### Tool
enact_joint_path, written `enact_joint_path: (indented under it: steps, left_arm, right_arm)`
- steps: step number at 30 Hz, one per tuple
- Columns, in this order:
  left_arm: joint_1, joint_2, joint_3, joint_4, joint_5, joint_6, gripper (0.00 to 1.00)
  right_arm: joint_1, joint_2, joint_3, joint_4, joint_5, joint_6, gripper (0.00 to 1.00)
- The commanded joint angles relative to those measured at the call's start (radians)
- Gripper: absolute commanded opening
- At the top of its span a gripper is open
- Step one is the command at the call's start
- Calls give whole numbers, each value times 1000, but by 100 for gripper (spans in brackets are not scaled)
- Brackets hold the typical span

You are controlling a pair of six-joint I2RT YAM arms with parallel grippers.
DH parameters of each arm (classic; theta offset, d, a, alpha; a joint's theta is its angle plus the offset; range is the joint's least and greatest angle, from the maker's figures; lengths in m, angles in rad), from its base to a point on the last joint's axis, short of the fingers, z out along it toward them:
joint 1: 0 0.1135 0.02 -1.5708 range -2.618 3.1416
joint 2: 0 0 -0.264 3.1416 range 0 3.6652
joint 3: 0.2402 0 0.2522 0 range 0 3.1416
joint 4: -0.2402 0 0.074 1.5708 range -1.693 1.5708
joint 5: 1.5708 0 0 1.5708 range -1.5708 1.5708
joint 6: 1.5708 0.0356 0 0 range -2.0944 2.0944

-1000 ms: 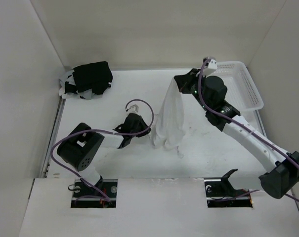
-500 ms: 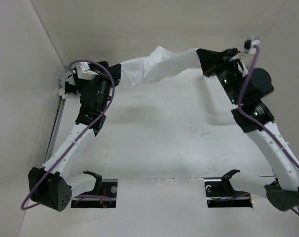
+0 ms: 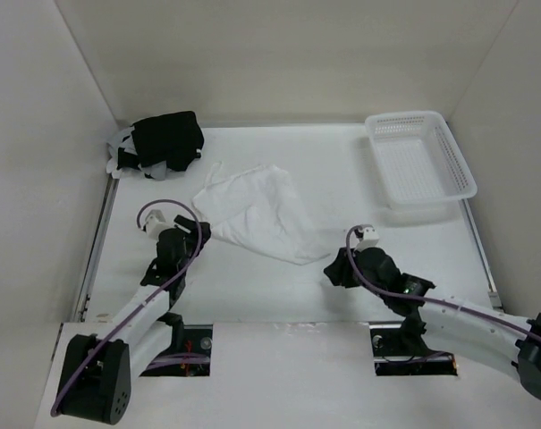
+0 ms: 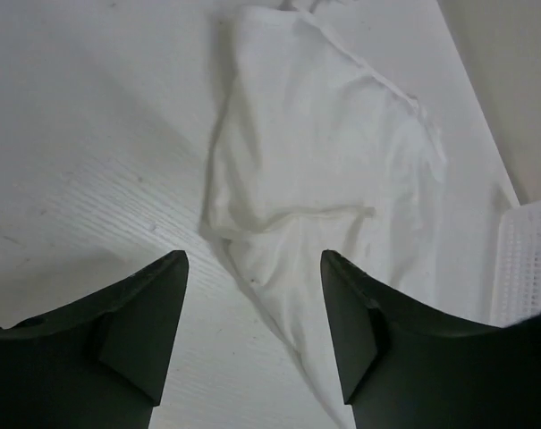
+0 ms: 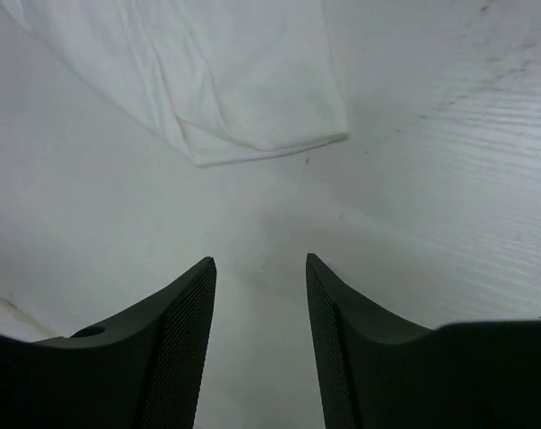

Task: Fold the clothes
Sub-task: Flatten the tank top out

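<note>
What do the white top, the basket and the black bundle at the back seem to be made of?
The white top looks like thin matte cloth: limp, softly creased, with a stitched hem. The basket seems to be moulded white plastic: stiff rim, regular mesh. The black bundle looks like matte fabric, folded; its weave is too small to tell.

White camisole (image 3: 257, 213) lying loose on the table (image 3: 342, 179).
Thin fabric, spread roughly flat with wrinkles and overlapping layers, angled diagonally mid-table, left of centre; nothing grips it.
</note>
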State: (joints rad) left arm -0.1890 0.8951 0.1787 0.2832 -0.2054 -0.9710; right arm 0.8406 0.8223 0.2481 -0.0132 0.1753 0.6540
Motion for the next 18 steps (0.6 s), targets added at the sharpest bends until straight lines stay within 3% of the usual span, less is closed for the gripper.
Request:
enact_joint_path:
  steps: [1, 3, 5, 6, 8, 10, 11, 14, 18]
  left_arm:
    - [-69, 8, 83, 47, -14, 29, 51]
    - [-156, 83, 164, 40, -41, 108, 41]
    - [-239, 174, 253, 18, -90, 185, 34]
    - [-282, 230, 304, 2, -126, 218, 32]
    - [-325, 313, 375, -38, -204, 252, 29]
    - [-330, 396, 413, -44, -284, 250, 43]
    - [-324, 422, 433, -45, -278, 255, 44]
    - [-332, 592, 608, -82, -206, 374, 42]
    - [-365, 783, 798, -223, -221, 457, 27]
  right_arm:
    - [-31, -26, 149, 82, 135, 122, 43]
    - [-76, 47, 192, 73, 103, 115, 20]
    - [-102, 116, 212, 76, 66, 119, 7]
    - [-116, 154, 221, 82, 50, 121, 6]
    - [-128, 221, 237, 105, 32, 111, 8]
    - [-162, 303, 263, 154, 27, 85, 33]
    - [-172, 329, 275, 165, 24, 78, 39]
    - [-206, 437, 352, 188, -2, 35, 40]
    - [-203, 482, 365, 245, -7, 30, 40]
